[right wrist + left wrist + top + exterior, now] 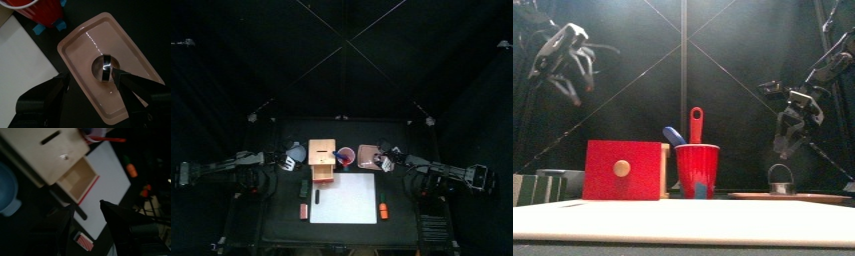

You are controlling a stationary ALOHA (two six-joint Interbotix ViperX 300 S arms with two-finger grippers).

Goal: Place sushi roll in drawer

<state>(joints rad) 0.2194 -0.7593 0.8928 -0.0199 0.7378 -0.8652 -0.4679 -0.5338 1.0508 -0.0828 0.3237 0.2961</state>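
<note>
- White mat (684, 222) is filling the bottom of the front view, with nothing of the task lying on it.
- Behind it, the drawer (625, 169) is standing at lower left, showing its red front and round knob. In the left wrist view its tray (79, 178) is sitting pulled out and looking empty.
- A red cup (698, 172) with utensils is standing just right of the drawer.
- A metal ring-shaped piece with an arched handle is lying on the pink tray (127, 45) at lower right of the front view, well apart from the drawer.
- The right gripper (93, 76) is hanging above the tray with jaws apart. The metal piece is showing between them in the wrist view but lower down, not touched.
- The left gripper (85, 210) is hanging high at upper left of the front view, jaws wide apart and holding nothing.
- Step in hand, as judged: picking up the roll. The right arm should be staying still above the tray while the left arm moves.
- The carry should then be going to the open tray.
</note>
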